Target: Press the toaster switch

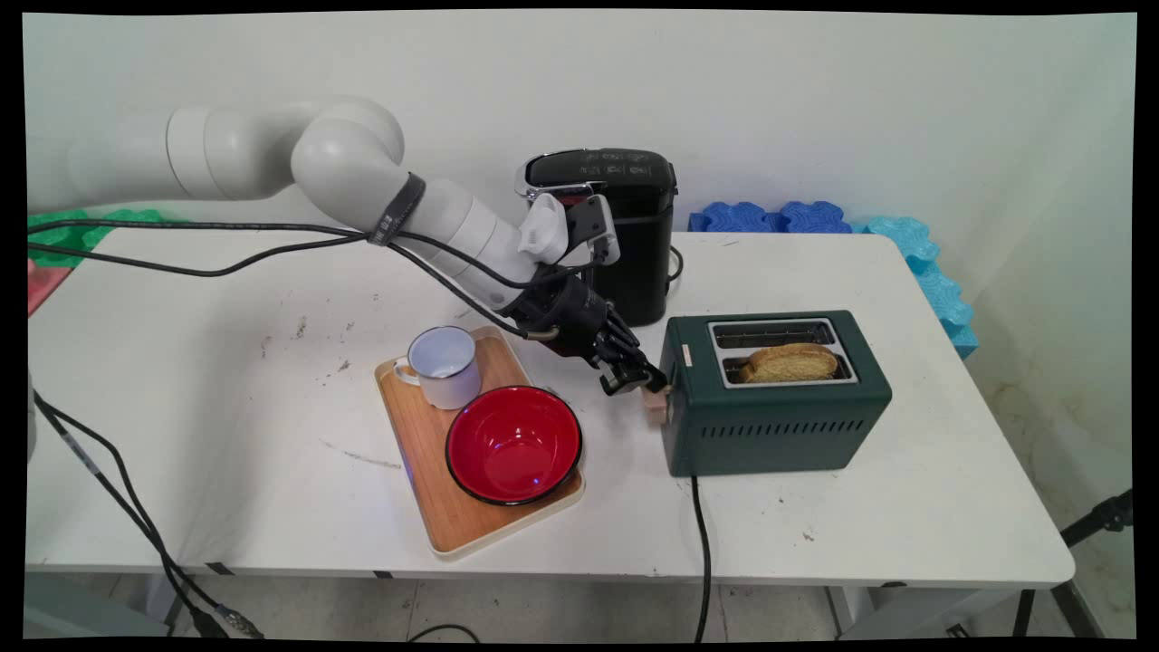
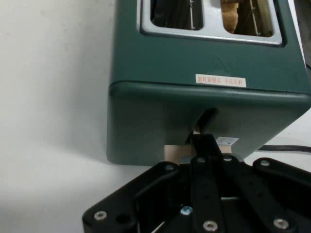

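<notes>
The arm reaches in from the left, low over the worktop (image 1: 226, 407), with the tool (image 1: 636, 378) right at the end face of the dark green toaster (image 1: 779, 417). From the hand view the tool (image 2: 204, 145) has its two black fingers drawn together into one narrow tip, gripping nothing. That tip sits at the slot in the toaster's (image 2: 160, 111) end wall, touching or just above the pale wooden lever knob (image 2: 176, 152). I cannot tell whether it is bearing down on it. In the main view the lever knob (image 1: 656, 409) sits low on the end face, just below the fingertips.

A slice of bread (image 1: 790, 362) stands in the nearer slot, its browned crust above the rim; the farther slot looks empty. The toaster's black cord (image 1: 702, 543) runs off the front edge of the worktop.

Just left of the tool lies a wooden tray (image 1: 453, 525) carrying a white enamel mug (image 1: 444, 367) and a red bowl (image 1: 513, 444) — both apparently empty. Behind the arm's wrist stands a black coffee machine (image 1: 634, 235), and blue foam mats (image 1: 779, 217) line the wall.
</notes>
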